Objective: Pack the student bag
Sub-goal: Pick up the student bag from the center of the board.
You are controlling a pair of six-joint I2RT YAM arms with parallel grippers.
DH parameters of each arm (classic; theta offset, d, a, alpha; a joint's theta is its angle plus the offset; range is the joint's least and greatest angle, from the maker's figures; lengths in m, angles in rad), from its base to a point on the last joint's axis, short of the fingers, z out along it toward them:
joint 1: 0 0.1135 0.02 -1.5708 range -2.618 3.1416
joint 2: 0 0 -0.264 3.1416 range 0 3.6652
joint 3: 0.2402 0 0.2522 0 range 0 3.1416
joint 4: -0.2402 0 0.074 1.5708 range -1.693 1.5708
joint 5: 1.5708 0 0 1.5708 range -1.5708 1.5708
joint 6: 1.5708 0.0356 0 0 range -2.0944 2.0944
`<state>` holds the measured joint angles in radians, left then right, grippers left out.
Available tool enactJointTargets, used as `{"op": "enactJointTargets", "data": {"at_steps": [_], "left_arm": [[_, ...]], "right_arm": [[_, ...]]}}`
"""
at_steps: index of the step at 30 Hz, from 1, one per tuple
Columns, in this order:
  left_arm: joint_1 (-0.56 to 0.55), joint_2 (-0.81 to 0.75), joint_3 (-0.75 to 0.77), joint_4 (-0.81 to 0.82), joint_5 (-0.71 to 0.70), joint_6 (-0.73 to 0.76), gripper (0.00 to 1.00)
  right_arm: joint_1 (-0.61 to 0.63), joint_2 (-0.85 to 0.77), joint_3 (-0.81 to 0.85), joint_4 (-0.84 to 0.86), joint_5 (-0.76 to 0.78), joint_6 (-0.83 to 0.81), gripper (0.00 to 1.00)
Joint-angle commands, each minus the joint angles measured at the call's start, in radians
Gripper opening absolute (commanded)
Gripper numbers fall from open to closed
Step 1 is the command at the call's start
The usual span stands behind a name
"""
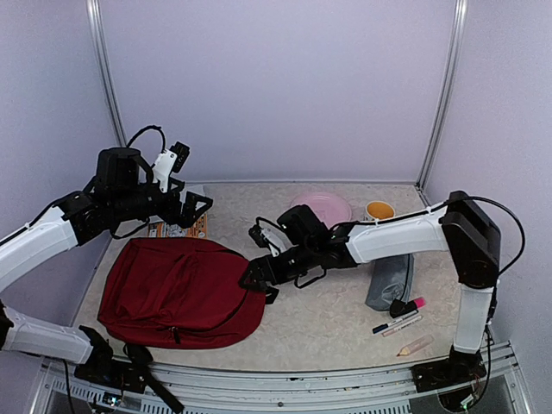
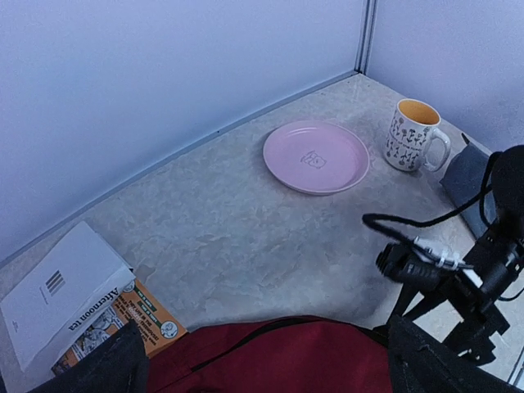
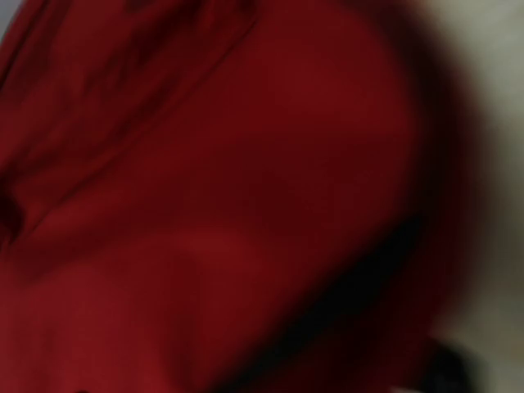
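Dark red cloth fills the right wrist view, blurred because that camera sits so close to the student bag (image 1: 177, 293). The bag lies flat toward the near left corner of the worktop. From here it looks zipped shut, though I cannot be sure of the zip line. The right end effector (image 1: 256, 280) is at the bag's right edge with its jaws spread wide and nothing in them. I cannot tell whether it touches the cloth.

The left end effector (image 1: 191, 207) hangs above the bag's far edge, also wide and holding nothing, just over an orange book (image 1: 177, 228). A pink plate (image 1: 323, 207) and a mug (image 1: 379, 210) stand by the far edge. A grey pouch (image 1: 390, 280) and some pens (image 1: 398, 323) lie toward the near right corner, well apart from the bag.

I judge the step to be getting the bag open. To do it well, the right end effector should find the zip pull or a firm fold rather than pinching loose cloth, which would only bunch up. The left one should come down and pin the far edge, so the bag does not slide along with the pull. A slow draw along the zip suits the soft fabric best.
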<state>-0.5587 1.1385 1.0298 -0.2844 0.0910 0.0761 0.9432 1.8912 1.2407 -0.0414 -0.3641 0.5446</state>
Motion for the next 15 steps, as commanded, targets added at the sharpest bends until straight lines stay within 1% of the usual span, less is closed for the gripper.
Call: {"op": "enactJointTargets", "data": {"at_steps": [1, 2, 4, 6, 7, 8, 11, 15], "left_arm": [[0.015, -0.017, -0.038, 0.061, 0.037, 0.024, 0.99], [0.015, -0.014, -0.038, 0.059, 0.043, 0.027, 0.99], [0.015, -0.011, -0.038, 0.056, 0.052, 0.028, 0.99], [0.016, -0.011, -0.038, 0.056, 0.062, 0.03, 0.99], [0.018, -0.013, -0.039, 0.058, 0.069, 0.031, 0.99], [0.018, -0.015, -0.041, 0.059, 0.078, 0.034, 0.99], [0.017, -0.031, -0.045, 0.074, 0.152, 0.046, 0.99], [0.014, -0.06, -0.078, 0.101, 0.309, 0.082, 0.97]], "right_arm": [[0.043, 0.117, 0.113, 0.014, -0.174, 0.049, 0.99], [0.042, 0.138, 0.127, 0.018, -0.186, 0.056, 0.96], [0.043, 0.163, 0.148, 0.011, -0.187, 0.051, 0.83], [0.041, 0.169, 0.163, -0.007, -0.171, 0.035, 0.59], [0.036, 0.165, 0.163, -0.014, -0.167, 0.029, 0.48], [0.031, 0.159, 0.164, -0.017, -0.17, 0.022, 0.35], [0.0, 0.118, 0.161, -0.04, -0.187, -0.004, 0.0], [-0.058, 0.024, 0.168, -0.095, -0.181, -0.076, 0.0]]}}
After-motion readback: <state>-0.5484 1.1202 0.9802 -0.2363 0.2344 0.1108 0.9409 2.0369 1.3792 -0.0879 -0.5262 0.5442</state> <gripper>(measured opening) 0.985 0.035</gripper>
